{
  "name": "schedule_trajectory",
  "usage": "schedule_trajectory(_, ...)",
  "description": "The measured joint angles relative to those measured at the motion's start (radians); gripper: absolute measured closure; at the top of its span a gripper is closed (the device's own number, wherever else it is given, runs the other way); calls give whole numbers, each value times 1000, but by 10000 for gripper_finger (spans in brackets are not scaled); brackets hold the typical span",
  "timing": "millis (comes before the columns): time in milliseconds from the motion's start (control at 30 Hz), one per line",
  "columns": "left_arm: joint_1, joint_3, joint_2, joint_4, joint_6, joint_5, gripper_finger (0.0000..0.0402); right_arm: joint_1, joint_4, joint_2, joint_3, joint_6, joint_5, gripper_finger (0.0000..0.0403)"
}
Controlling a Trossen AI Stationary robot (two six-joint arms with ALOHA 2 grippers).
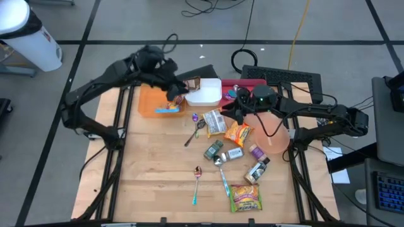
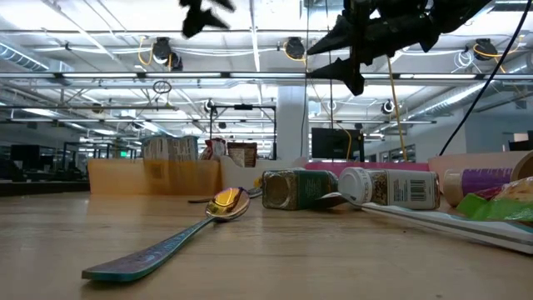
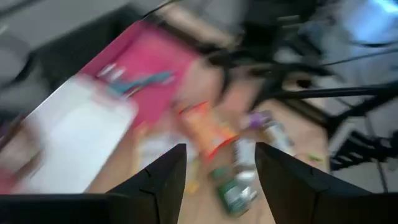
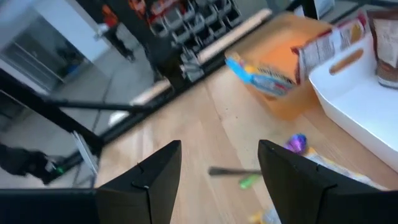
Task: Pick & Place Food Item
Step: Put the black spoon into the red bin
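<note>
Food items lie loose in the middle of the wooden table: an orange snack packet point(image 1: 238, 132), a silver packet point(image 1: 214, 121), a green and yellow packet point(image 1: 245, 197) and small jars point(image 1: 214, 150). A blue and yellow packet point(image 1: 168, 108) lies in the orange bin point(image 1: 150, 101) at the far left. My left gripper point(image 1: 177, 91) hangs open in the air above that bin's right end, with nothing between its fingers point(image 3: 163, 171). My right gripper point(image 1: 230, 108) hovers open and empty near the white bin point(image 1: 205, 93), pointing toward the table's left.
A pink bin point(image 1: 247, 83) stands right of the white one, which holds a brown packet point(image 1: 192, 83). A pink plate point(image 1: 273, 133) sits under the right arm. Four spoons point(image 1: 197, 183) and a purple-topped bottle point(image 1: 255, 151) lie among the food. A keyboard point(image 1: 284, 77) lies behind the table.
</note>
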Motion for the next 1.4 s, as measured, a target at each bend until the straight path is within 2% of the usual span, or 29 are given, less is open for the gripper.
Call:
schedule_trajectory(67,-72,-1,2,98,10,-1,201,0,40,0,0,25,8,197)
schedule_trajectory(200,-203,-1,32,310,71,-15,201,9,100,0,0,60,94,197)
schedule_trajectory(367,-294,-1,99,447,92,-23,201,32,131,0,0,91,187,197)
schedule_trajectory(500,-321,-1,158,457,79,-19,201,62,131,0,0,108,212,197)
schedule_trajectory(667,-338,-3,215,460,-18,25,201,105,131,7,0,102,217,197)
schedule_trajectory(800,-340,-3,241,465,-83,60,201,144,133,21,0,101,279,197)
schedule_trajectory(933,-339,-3,246,466,-63,56,201,177,134,41,0,100,339,197)
schedule_trajectory(1067,-340,-2,246,472,-26,34,201,193,137,53,0,99,338,197)
schedule_trajectory(1200,-339,-3,246,539,-29,33,201,200,138,55,0,103,338,197)
schedule_trajectory(1400,-341,-2,246,710,-121,-13,201,198,138,55,0,121,318,197)
